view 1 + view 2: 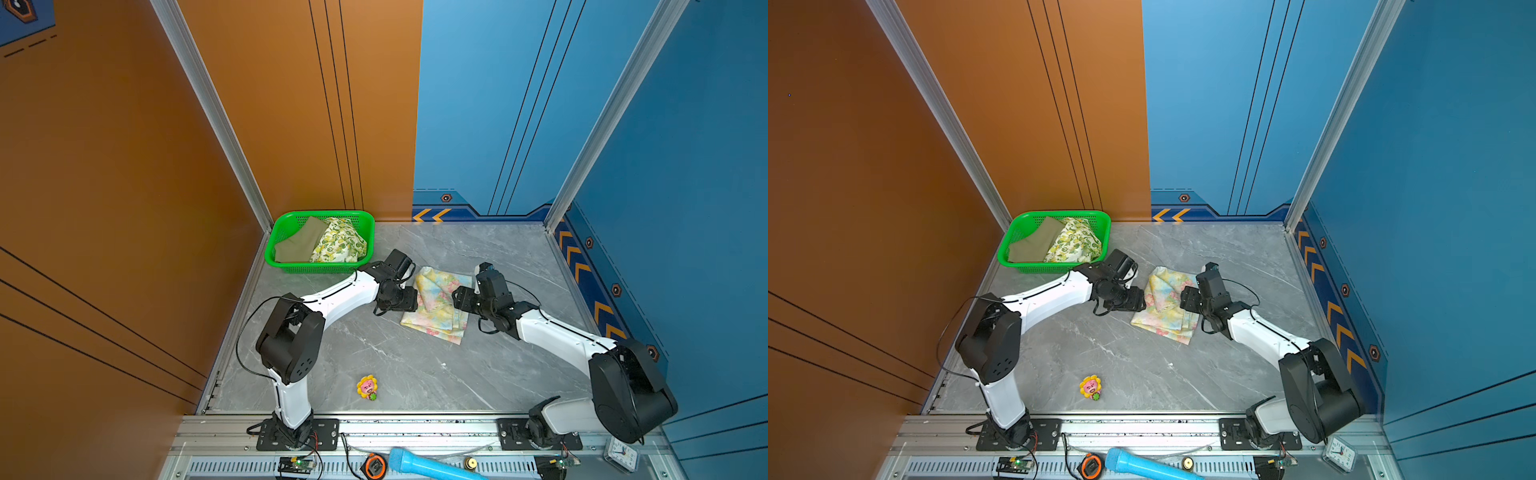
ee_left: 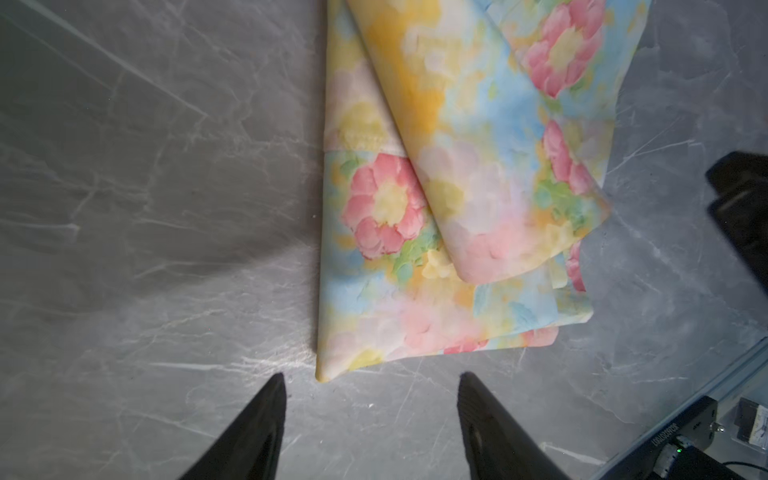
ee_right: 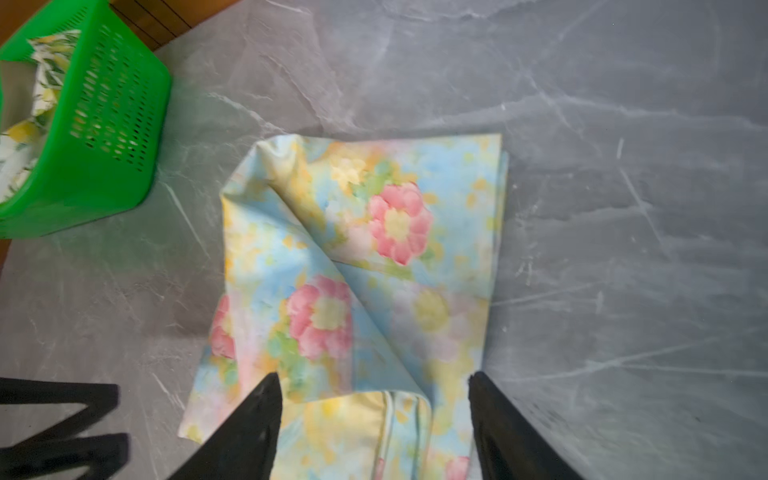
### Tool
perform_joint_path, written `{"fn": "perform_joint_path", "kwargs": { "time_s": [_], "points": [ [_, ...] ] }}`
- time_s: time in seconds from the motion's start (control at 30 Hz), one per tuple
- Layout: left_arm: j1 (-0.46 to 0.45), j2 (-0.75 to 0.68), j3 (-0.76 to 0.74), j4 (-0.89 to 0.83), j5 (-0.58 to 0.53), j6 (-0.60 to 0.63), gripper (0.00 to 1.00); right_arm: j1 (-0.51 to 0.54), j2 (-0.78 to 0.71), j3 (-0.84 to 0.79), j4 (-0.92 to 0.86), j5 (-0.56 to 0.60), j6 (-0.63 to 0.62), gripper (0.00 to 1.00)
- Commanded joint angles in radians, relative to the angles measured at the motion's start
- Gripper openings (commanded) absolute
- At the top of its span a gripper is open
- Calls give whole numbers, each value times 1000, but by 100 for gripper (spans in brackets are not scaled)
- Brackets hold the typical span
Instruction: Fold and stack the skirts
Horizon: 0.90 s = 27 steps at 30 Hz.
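Observation:
The pastel blue-yellow skirt [image 1: 436, 309] [image 1: 1165, 309] with pink flowers lies loosely folded on the grey table between my two arms. One flap is laid slantwise over the rest. My left gripper [image 2: 370, 376] is open over bare table, just short of a corner of this skirt [image 2: 457, 187]. My right gripper [image 3: 376, 374] is open above the opposite edge of the skirt [image 3: 374, 257]; cloth lies under the gap, pinched by neither finger. The olive green skirt [image 1: 299, 245] and the lemon-print skirt [image 1: 340, 243] sit in the basket.
The green mesh basket [image 1: 320, 270] [image 1: 1054, 268] [image 3: 104, 124] stands in the back left corner, close to the left arm's wrist. A small sunflower toy [image 1: 367, 387] lies near the table's front edge. A blue cylinder [image 1: 432, 467] and a clock [image 1: 621, 457] lie on the front rail.

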Motion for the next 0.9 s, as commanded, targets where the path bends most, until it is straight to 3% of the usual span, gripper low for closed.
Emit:
{"fn": "perform_joint_path", "kwargs": {
  "time_s": [0.0, 0.33, 0.43, 0.63, 0.87],
  "points": [
    [12, 45, -26, 74, 24, 0, 66, 38, 64, 106, -97, 96, -107, 76],
    [44, 147, -36, 142, 56, 24, 62, 86, 322, 410, -165, 150, -177, 78],
    [55, 173, -35, 166, 88, 15, 49, 98, 395, 486, -181, 173, -197, 78],
    [69, 202, -63, 222, 139, -15, 2, 116, 542, 618, -191, 215, -228, 80],
    [93, 184, -111, 267, 159, -42, 0, 148, 695, 761, -227, 270, -268, 86]
  ]
}}
